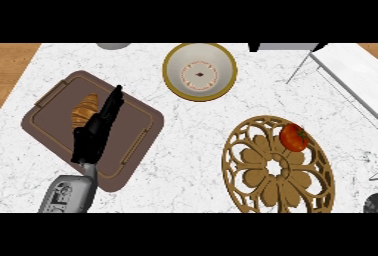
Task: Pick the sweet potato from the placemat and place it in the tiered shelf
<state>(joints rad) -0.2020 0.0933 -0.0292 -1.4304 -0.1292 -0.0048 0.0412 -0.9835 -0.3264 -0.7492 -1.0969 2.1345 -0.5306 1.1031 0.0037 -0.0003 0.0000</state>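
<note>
A kitchen, seen from above: a white marble-patterned counter (199, 130) holds a cream bowl (199, 71) with a gold rim, a brown tray (140, 145) carrying a croissant (83, 111), and an ornate wooden trivet (277, 167) with a tomato (293, 137).

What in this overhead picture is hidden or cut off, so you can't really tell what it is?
- Right hand: cut by the right edge.
- Tiered shelf: cut by the right edge; tiers unclear.
- Grey object: cut by the top edge.
- Croissant-like item on the tray: partly behind the left hand.
</note>
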